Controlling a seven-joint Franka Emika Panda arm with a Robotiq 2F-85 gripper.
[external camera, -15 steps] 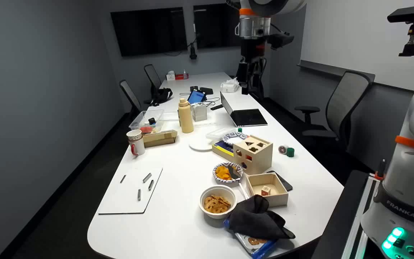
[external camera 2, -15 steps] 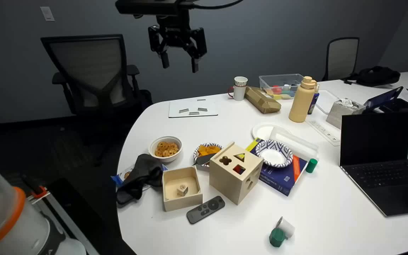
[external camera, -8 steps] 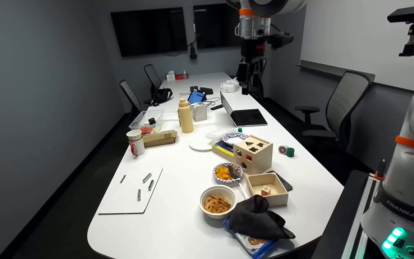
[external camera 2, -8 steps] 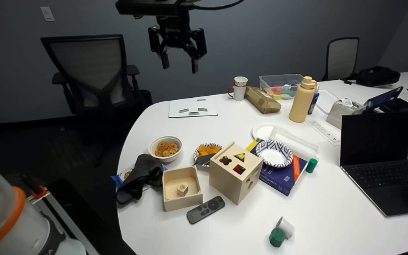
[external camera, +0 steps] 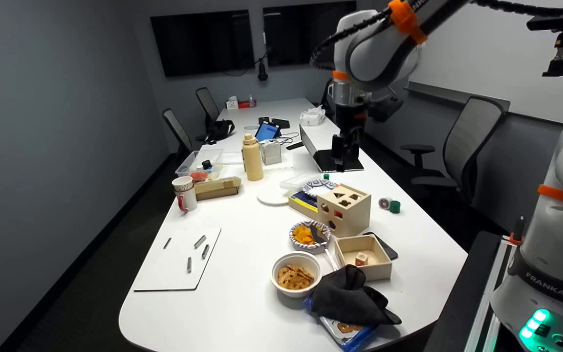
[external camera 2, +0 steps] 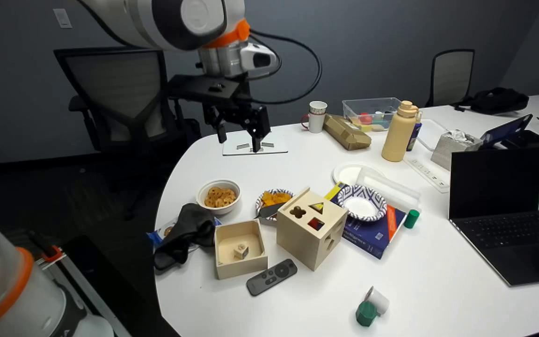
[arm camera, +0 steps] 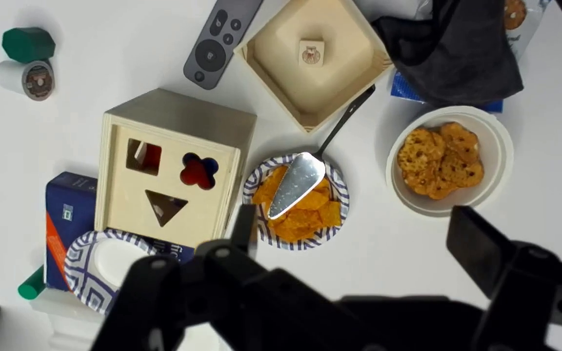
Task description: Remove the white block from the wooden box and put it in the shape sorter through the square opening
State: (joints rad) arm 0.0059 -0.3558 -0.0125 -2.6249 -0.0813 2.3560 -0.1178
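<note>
Gripper [external camera 2: 239, 140] spread wide, nothing held. Block [arm camera: 311, 53] sits inside the tray [arm camera: 342, 73], walls all round; off-centre descent could bump the rim, shoving it sideways.

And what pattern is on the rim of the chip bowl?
The bowl's rim has blue stripes on white, clearest in the wrist view.

White jointed robot arm [external camera: 372, 61] with orange bands [external camera: 405, 20] extended high in both exterior views. Silver metal wrist cylinder [external camera 2: 222, 60] roughly upright; black two-finger gripper [external camera 2: 239, 140] hangs below in midair, pointing down. Wrist view: flat black fingertips [arm camera: 476, 248] spread wide, facing each other. Green lights [external camera: 533, 324] lit on rounded white base [external camera: 550, 239].
</note>
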